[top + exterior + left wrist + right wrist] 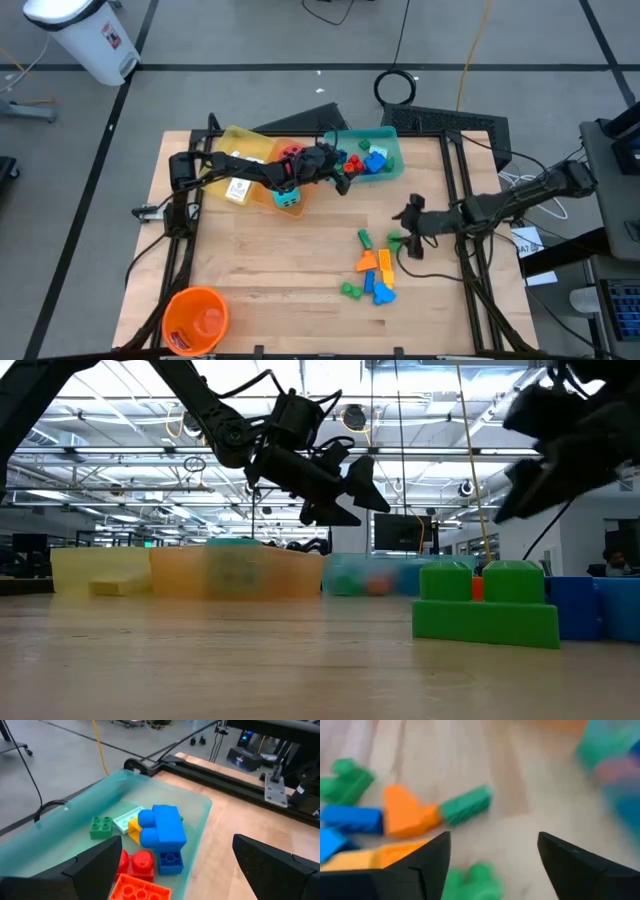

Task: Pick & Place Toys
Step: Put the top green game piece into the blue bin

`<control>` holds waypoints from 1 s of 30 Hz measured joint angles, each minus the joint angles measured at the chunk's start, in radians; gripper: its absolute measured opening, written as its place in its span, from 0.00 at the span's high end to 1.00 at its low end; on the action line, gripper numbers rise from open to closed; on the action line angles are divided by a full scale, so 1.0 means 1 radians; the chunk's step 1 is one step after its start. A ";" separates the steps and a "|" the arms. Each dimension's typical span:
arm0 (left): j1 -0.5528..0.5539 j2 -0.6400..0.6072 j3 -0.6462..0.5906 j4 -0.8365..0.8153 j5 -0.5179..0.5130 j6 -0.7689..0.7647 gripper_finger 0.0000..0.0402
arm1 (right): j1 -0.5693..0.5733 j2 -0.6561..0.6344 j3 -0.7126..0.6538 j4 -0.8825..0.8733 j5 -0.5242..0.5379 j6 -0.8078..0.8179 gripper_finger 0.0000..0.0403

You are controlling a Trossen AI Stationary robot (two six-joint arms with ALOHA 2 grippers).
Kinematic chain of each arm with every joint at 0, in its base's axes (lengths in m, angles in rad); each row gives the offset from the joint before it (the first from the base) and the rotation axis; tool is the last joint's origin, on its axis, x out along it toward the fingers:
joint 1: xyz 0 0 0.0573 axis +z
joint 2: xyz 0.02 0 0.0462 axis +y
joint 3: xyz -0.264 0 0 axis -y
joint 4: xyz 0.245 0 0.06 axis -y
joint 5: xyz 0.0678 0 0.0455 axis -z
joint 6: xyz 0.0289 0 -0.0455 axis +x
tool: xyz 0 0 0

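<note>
High view: left end effector (pixel 338 172) hangs over the teal tray (pixel 392 135); right end effector (pixel 408 232) sits by the loose bricks (pixel 375 275) on the counter (pixel 290 270).
Low view: green brick (pixel 487 605) nearest.
Left wrist: fingers apart, empty, blue brick (pixel 162 827) in tray, so lift straight up.
Right wrist: jaws apart, empty; I'd center over the green brick (pixel 466 805) w/ one finger each side before closing

Teal tray (pixel 392 172): blue, red, green bricks (pixel 161 831). Trays: yellow (pixel 236 140), orange (pixel 268 152). Dice: red (pixel 291 153), cyan (pixel 290 199). Orange bucket (pixel 195 320).
</note>
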 joint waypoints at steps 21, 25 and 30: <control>0.000 0.000 0.000 -0.009 0.001 -0.017 0.04 | 0.127 0.040 -0.209 0.182 -0.273 0.388 0.37; 0.000 0.000 0.000 -0.009 0.002 -0.017 0.04 | 0.127 0.040 -0.277 0.422 -0.267 0.263 0.38; 0.000 0.000 0.000 -0.010 0.002 -0.017 0.04 | 0.125 0.040 -0.299 0.396 -0.248 0.177 0.38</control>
